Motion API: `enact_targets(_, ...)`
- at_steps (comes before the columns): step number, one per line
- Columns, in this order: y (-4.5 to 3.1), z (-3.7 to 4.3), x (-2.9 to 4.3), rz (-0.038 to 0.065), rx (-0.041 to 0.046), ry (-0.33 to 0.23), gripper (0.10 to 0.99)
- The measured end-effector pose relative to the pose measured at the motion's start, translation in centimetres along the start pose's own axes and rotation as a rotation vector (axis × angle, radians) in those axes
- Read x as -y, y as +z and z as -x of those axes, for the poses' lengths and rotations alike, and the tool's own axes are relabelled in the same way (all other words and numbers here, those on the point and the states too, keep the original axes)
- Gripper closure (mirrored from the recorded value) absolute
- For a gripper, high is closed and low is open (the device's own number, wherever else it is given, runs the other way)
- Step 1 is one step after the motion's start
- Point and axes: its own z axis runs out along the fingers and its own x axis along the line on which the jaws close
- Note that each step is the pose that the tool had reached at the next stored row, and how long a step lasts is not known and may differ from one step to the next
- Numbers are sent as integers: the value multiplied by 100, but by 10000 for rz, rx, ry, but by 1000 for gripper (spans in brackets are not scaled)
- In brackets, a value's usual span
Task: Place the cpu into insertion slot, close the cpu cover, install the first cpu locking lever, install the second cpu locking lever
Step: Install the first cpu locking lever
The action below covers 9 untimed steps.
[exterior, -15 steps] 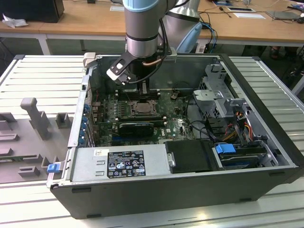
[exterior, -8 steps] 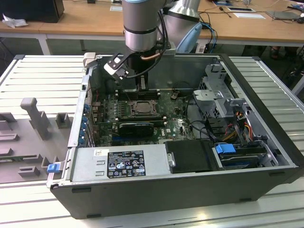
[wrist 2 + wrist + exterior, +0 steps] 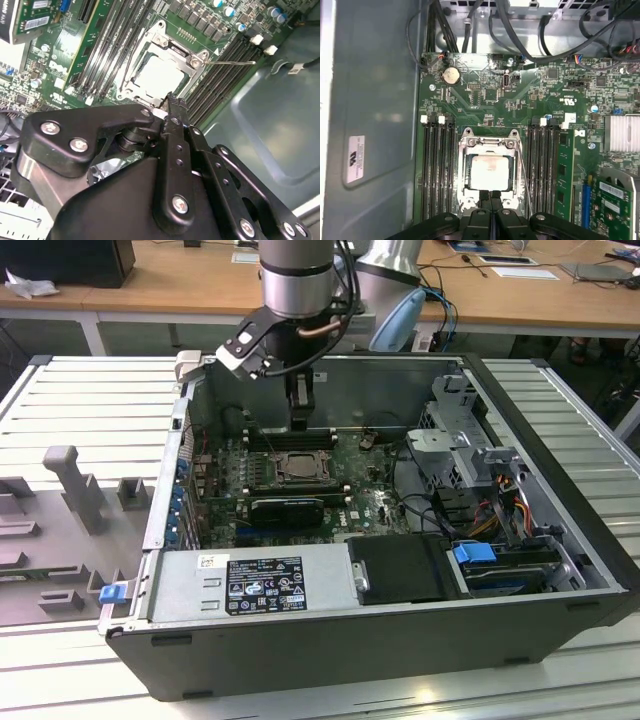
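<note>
Fingers (image 3: 485,202) pressed together tip to tip, nothing visible between them; in both wrist views they sit low at the near edge of the cpu cover (image 3: 466,165), contact not resolvable. Exterior view: the fingers (image 3: 300,418) hang inside the open computer case (image 3: 560,570), directly over the socket area of the green motherboard (image 3: 370,502). The cpu (image 3: 489,172) lies flat in the insertion slot (image 3: 490,156), pale metal face up, seen through the square window of the cover. Cover is down over the chip, silvery frame all round it (image 3: 131,80). One thin wire locking lever (image 3: 522,170) runs along one side of the cover; in the second wrist view another lever's free end (image 3: 232,63) reaches out over the black memory slots (image 3: 220,75). Latched or not: cannot tell. Memory slots flank the socket on both sides (image 3: 437,170). Case rests on a ribbed grey tabletop (image 3: 90,390).
</note>
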Motion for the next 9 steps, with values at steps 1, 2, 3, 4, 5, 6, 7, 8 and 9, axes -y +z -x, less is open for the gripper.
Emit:
enact_targets(1,-29,-1,-1,0,0,0,980)
enact_targets(2,-54,-2,-2,0,1,0,980)
enact_targets(3,-80,-3,-4,-1,1,0,980)
enact_targets(4,-91,-3,-4,0,0,0,980)
enact_targets(5,-100,-3,-5,0,0,0,980)
enact_targets(6,-109,-4,-5,0,0,0,980)
enact_targets(7,-116,-4,-5,0,0,0,980)
enact_targets(8,-129,-4,-6,-1,1,0,980)
enact_targets(9,-131,-4,-6,2,-2,0,980)
